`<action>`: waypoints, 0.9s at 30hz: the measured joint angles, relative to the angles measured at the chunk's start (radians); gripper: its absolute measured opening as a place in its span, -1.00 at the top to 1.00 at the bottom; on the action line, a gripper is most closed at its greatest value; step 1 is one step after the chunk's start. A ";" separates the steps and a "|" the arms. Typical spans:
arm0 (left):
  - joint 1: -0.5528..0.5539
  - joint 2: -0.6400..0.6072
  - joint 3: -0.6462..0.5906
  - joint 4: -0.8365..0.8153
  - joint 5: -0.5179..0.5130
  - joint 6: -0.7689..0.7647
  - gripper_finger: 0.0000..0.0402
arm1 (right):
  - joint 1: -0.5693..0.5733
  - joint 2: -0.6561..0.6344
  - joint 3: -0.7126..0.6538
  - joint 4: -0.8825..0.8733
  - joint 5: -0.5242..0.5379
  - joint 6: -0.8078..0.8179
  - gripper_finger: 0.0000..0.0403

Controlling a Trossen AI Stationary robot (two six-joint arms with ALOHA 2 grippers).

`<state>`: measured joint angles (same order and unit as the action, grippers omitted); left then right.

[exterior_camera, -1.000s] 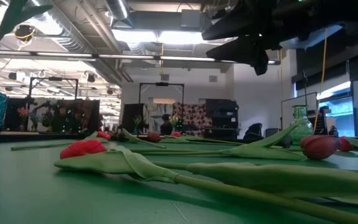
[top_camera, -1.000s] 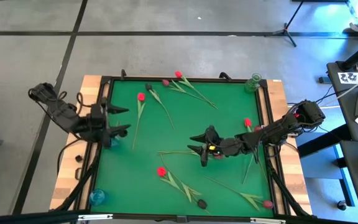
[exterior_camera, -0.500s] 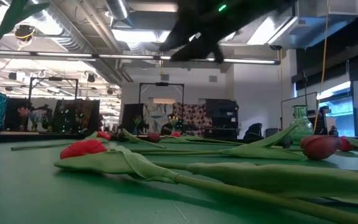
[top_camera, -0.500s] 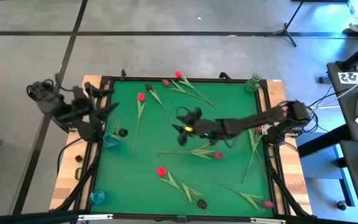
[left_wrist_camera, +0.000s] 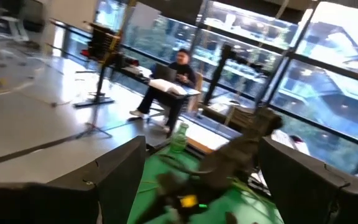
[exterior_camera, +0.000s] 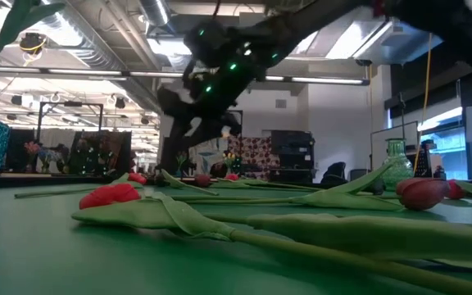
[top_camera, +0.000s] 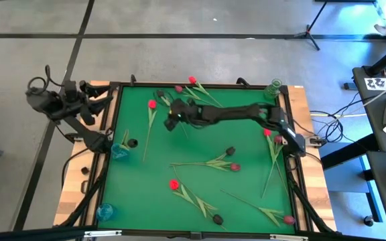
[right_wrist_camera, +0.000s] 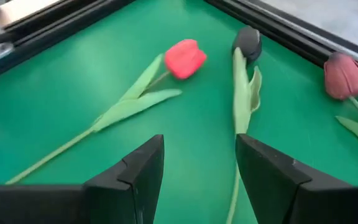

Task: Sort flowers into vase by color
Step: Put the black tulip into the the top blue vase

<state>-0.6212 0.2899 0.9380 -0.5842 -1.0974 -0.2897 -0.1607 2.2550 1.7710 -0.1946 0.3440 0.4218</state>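
Black tulip (right_wrist_camera: 248, 42) just beyond empty right jaws

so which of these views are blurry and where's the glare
Left wrist view: smeared throughout, the room and the person soft. Low view: the right arm is a blurred dark shape against bright ceiling lights that glare. Right wrist view: fairly sharp on the red tulip. High view: crisp, evenly lit.

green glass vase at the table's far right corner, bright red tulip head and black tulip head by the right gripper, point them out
green glass vase (top_camera: 273, 89), high view, on its body
bright red tulip head (right_wrist_camera: 184, 58), right wrist view, on the petals
black tulip head (right_wrist_camera: 248, 41), right wrist view, on the head
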 joint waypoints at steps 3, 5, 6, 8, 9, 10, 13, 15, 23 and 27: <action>0.000 -0.001 -0.008 0.000 0.009 0.009 -0.52 | -0.041 0.071 0.083 -0.039 -0.001 0.020 0.02; 0.000 -0.001 -0.020 0.001 0.009 0.007 -0.52 | -0.063 0.111 0.121 -0.027 -0.028 0.020 0.02; 0.000 -0.001 -0.029 0.002 0.008 0.003 -0.52 | -0.067 0.131 0.131 -0.021 -0.041 0.019 0.02; 0.000 0.001 -0.045 0.006 0.001 -0.008 -0.52 | -0.075 0.165 0.154 0.024 -0.058 0.008 0.02; 0.000 0.004 -0.052 0.011 -0.011 -0.013 -0.52 | -0.074 0.179 0.164 0.015 -0.048 -0.003 0.02; 0.000 0.006 -0.057 0.021 -0.023 -0.019 -0.52 | -0.071 0.196 0.178 0.020 -0.033 -0.008 0.02; 0.000 0.009 -0.073 0.046 -0.041 -0.039 -0.52 | -0.059 0.225 0.199 -0.016 0.011 -0.056 0.02; 0.000 0.011 -0.083 0.055 -0.041 -0.049 -0.52 | -0.048 0.225 0.203 -0.043 0.030 -0.059 0.02; 0.000 0.011 -0.097 0.060 -0.030 -0.089 -0.52 | -0.008 0.222 0.205 -0.273 0.066 0.072 0.02; 0.000 0.012 -0.097 0.060 0.017 -0.112 -0.52 | -0.006 0.227 0.212 -0.338 0.041 0.128 0.04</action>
<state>-0.6216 0.3019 0.8406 -0.5245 -1.0807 -0.4014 -0.1671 2.4820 1.9827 -0.5330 0.3849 0.5496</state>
